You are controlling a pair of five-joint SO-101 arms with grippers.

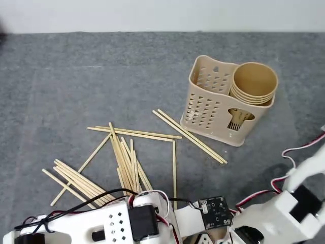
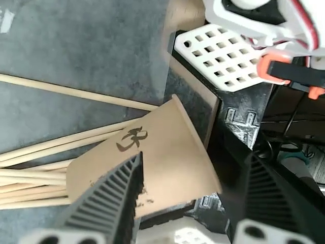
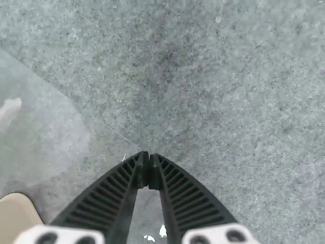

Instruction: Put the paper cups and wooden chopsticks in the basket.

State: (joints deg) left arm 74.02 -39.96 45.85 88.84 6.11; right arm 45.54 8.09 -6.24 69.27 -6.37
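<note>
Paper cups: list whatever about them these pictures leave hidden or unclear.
High view: the lying paper cup and its spot on the table, covered by the arms.
Left wrist view: whether the left gripper touches that cup; a finger overlaps its side.
High view: how many stacked cups stand in the basket; rims too close, bodies behind its wall.
Right wrist view: tan shape, cut by the edge; cup or not, unclear.
</note>
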